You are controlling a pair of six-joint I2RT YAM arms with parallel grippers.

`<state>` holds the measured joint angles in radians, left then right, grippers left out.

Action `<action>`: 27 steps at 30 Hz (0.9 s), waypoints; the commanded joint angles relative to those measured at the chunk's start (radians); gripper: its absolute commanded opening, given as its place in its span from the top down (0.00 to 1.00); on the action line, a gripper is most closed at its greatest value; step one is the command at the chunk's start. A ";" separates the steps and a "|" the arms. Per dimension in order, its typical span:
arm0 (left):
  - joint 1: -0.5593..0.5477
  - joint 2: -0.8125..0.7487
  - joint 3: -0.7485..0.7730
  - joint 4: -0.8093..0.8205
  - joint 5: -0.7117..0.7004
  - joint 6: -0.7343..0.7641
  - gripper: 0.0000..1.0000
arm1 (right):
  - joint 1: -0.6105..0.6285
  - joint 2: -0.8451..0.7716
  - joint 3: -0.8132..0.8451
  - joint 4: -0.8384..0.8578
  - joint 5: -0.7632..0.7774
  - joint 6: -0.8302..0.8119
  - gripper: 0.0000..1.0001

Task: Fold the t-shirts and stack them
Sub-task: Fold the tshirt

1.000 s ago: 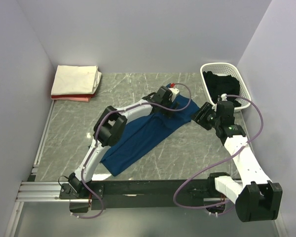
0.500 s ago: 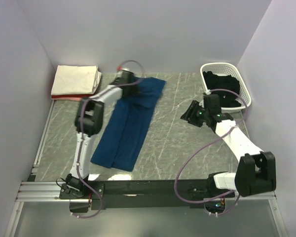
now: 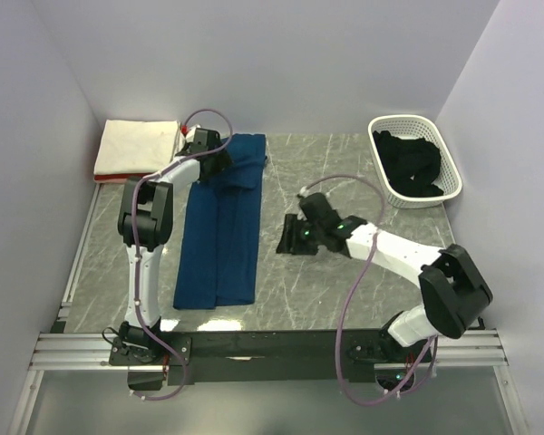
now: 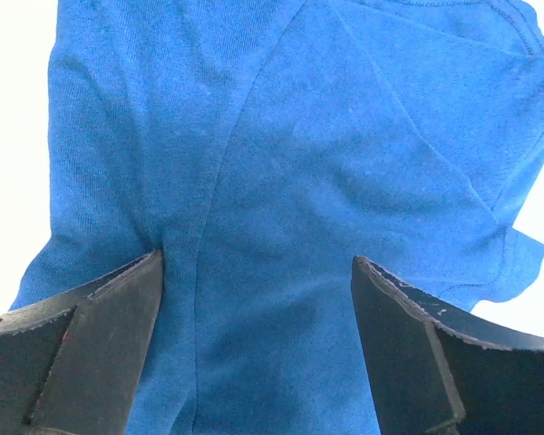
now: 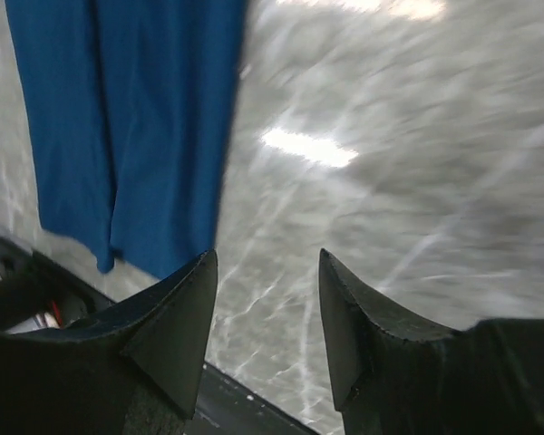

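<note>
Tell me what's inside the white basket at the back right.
A crumpled black t-shirt fills the white basket. Whether anything lies beneath it cannot be seen, because the black cloth covers the basket's floor.

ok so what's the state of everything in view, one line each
navy blue t-shirt: flat on the table, sides folded in to a long strip
pink-red t-shirt: folded, under the cream-white t-shirt
cream-white t-shirt: folded, on top
black t-shirt: crumpled in the basket
basket: upright, holding the black t-shirt
left tool: open, empty, over the navy blue t-shirt's far end
right tool: open, empty, over bare table
</note>
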<state>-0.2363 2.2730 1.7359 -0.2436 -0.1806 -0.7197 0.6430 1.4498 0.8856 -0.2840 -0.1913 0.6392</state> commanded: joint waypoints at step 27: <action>-0.018 -0.516 -0.390 0.015 0.158 -0.033 0.12 | 0.448 0.255 0.053 0.036 0.190 0.128 0.82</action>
<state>-0.2501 1.8366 1.4338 -0.2493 -0.0406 -0.7090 1.0843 1.7248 0.9806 -0.2436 -0.0368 0.7593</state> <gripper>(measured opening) 0.883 0.214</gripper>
